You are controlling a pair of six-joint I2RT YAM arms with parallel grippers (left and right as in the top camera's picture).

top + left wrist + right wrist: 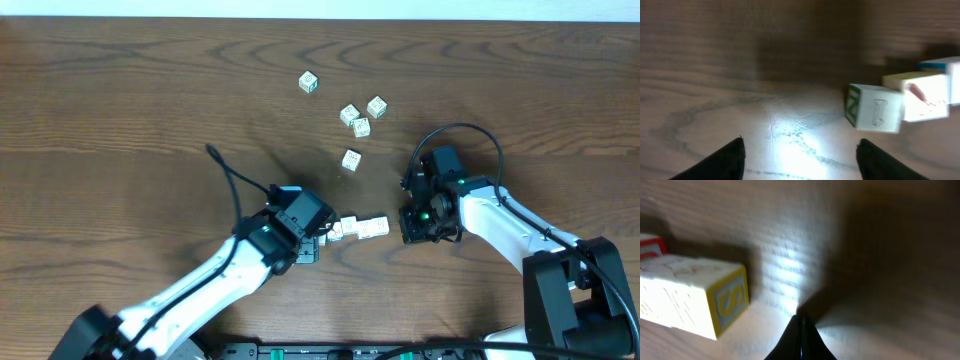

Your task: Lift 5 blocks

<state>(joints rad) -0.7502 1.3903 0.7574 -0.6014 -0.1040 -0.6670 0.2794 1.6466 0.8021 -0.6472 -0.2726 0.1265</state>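
Left gripper (pixel 800 142) is open, jaws wide apart over bare wood with nothing between them. A short row of blocks (pixel 362 228) lies on the worktop (pixel 120 100) just beside it, the cubes touching one another. Right gripper (pixel 801 326) is closed on nothing, its tips pressed together near the far end of that row. Five loose blocks (pixel 351 159) lie scattered farther back, with one outlying block (pixel 308 82) apart from the others.
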